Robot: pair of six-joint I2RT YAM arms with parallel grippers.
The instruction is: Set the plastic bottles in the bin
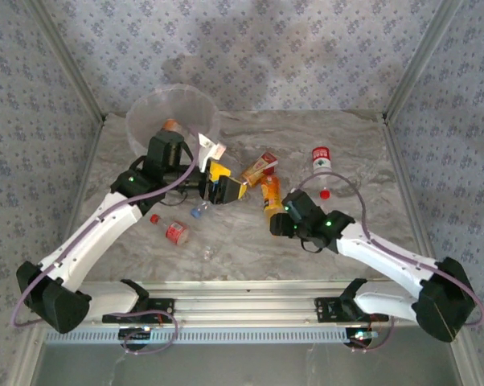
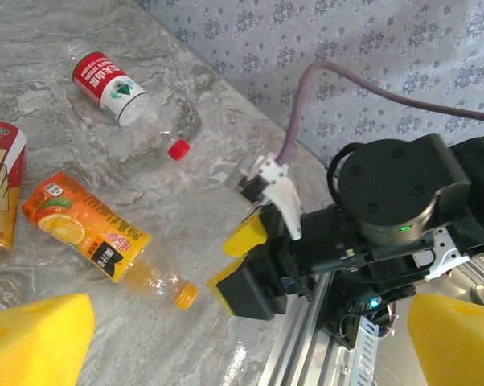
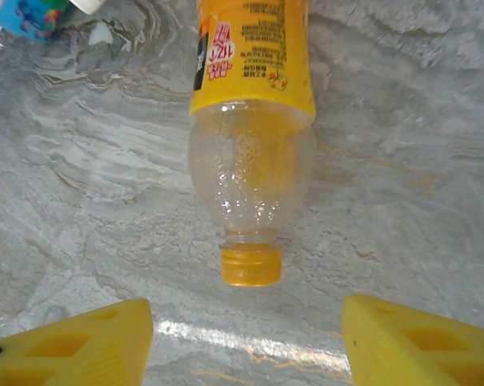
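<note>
An orange juice bottle [image 3: 250,153] with an orange cap [image 3: 251,266] lies on the marble table, cap pointing at my right gripper [image 3: 246,342]. That gripper is open, its yellow fingers [image 3: 73,342] on either side just short of the cap, touching nothing. From the left wrist view the same bottle [image 2: 85,233] lies just ahead of the right gripper [image 2: 230,261]. My left gripper [image 1: 228,183] hangs open and empty near the table's middle. A clear bottle with a red label [image 1: 321,157] lies at the back right. The bin [image 1: 145,121] stands at the back left with an orange-capped bottle [image 1: 171,126] inside.
A red and gold can [image 1: 260,167] lies beside the orange one. A small red-labelled bottle [image 1: 175,233], its red cap [image 1: 154,218] on, and a blue cap [image 1: 196,213] lie front left. A blue-labelled bottle [image 3: 25,12] shows ahead. The metal rail [image 1: 242,305] runs along the near edge.
</note>
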